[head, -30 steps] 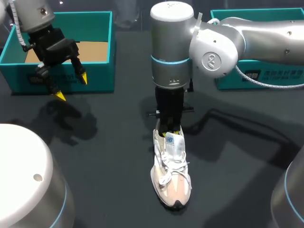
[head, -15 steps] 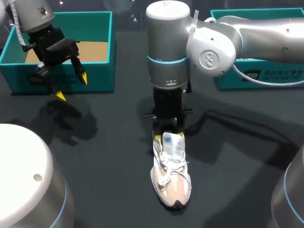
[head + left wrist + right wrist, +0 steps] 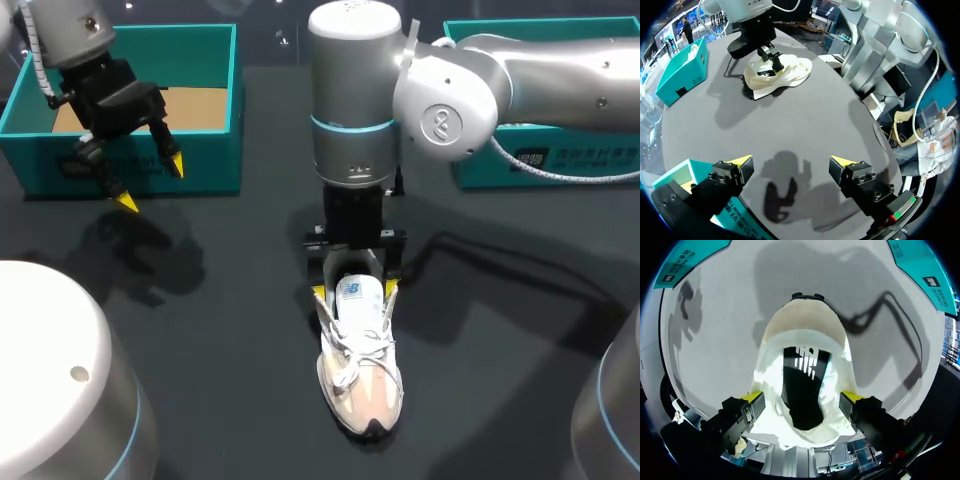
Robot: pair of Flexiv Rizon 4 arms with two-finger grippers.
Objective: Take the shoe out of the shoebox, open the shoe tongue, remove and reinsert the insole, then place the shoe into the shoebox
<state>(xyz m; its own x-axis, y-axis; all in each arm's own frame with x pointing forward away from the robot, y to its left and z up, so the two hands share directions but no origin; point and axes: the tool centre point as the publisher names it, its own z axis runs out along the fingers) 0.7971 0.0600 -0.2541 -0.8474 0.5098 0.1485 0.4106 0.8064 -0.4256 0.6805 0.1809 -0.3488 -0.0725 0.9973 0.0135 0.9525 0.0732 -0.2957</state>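
Right claw (image 3: 354, 290) spread wide astride shoe (image 3: 361, 382) on dark table (image 3: 220, 330); left claw (image 3: 152, 185) released.

Shadows fall across a dark grey table (image 3: 220, 330) with a matte surface. A second teal box (image 3: 475, 172) stands at the table's far right edge, printed labels on its side.
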